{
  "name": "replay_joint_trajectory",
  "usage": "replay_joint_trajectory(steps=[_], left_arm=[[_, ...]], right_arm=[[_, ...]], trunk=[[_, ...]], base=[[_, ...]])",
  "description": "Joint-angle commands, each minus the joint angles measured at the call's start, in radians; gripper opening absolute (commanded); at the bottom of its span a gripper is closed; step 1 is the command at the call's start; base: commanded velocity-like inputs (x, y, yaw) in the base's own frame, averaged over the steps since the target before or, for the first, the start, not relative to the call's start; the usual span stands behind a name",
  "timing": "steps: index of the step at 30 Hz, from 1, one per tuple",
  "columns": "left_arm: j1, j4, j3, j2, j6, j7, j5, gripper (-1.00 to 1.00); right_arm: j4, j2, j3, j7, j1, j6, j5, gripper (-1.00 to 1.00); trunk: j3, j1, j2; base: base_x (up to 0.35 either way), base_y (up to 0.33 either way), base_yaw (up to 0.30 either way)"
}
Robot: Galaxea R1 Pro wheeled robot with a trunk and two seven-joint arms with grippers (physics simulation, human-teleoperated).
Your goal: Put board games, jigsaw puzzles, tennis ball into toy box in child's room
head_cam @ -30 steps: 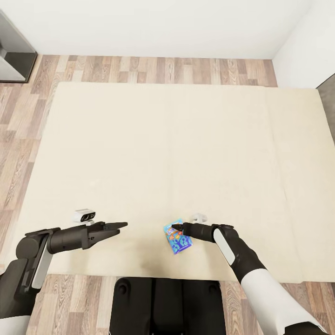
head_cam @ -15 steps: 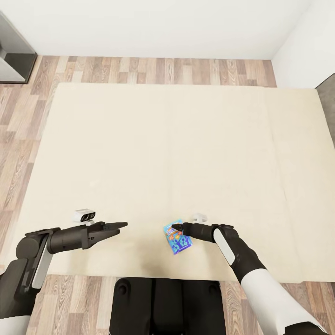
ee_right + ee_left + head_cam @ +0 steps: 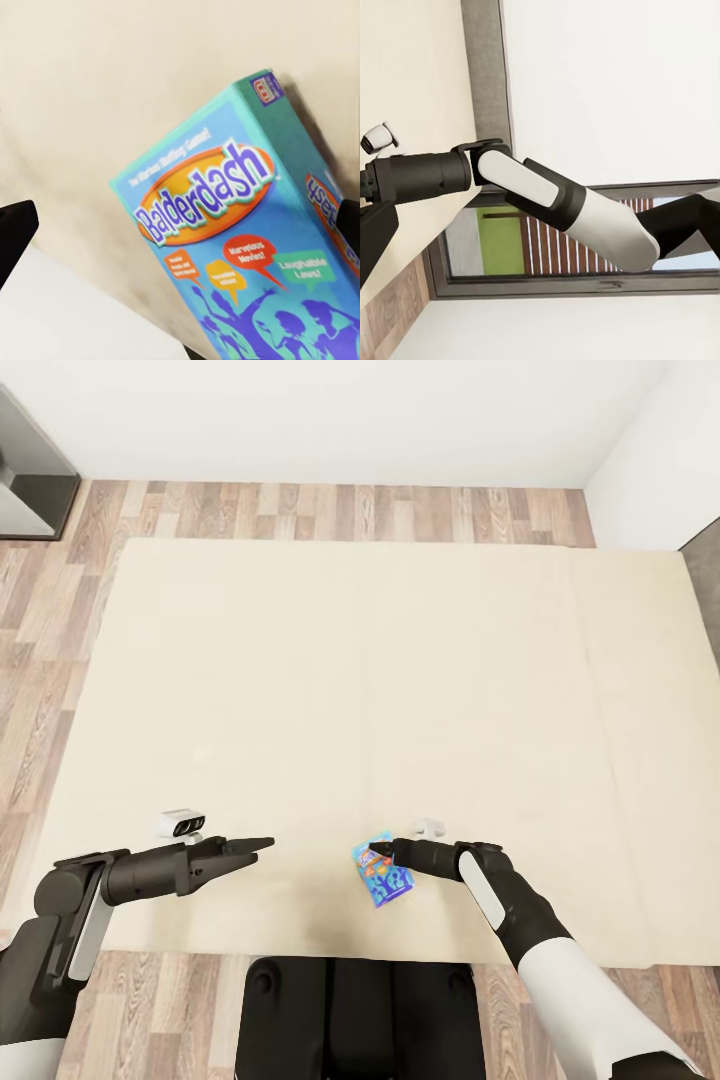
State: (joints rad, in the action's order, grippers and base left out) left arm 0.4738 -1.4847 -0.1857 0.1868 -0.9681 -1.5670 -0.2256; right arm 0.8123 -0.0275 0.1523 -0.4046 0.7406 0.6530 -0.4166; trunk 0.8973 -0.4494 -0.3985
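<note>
Black forearms, white upper sleeves, small white wrist camera modules, dark tapered fingers, black base

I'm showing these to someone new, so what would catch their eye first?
Most likely the blue game box, lettered Balderdash, lying near the front edge of the wide cream bed. The right gripper sits right at the box's edge; whether it grips it is unclear. The left gripper hangs over bare mattress to the left, holding nothing.
</note>
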Motion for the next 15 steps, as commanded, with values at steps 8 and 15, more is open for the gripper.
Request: replay_joint_trajectory(steps=[8, 15], left_arm=[[0.000, 0.000, 0.000, 0.000, -0.011, -0.004, 0.001, 1.00], [0.000, 0.000, 0.000, 0.000, -0.011, -0.004, 0.000, 1.00]], right_arm=[[0.001, 0.000, 0.000, 0.000, 0.000, 0.005, -0.002, 1.00], [0.001, 0.000, 0.000, 0.000, 0.000, 0.005, -0.002, 1.00]], trunk=[[0.001, -0.001, -0.002], [0.001, -0.001, -0.002]], base=[[0.000, 0.053, 0.000], [0.000, 0.013, 0.000]])
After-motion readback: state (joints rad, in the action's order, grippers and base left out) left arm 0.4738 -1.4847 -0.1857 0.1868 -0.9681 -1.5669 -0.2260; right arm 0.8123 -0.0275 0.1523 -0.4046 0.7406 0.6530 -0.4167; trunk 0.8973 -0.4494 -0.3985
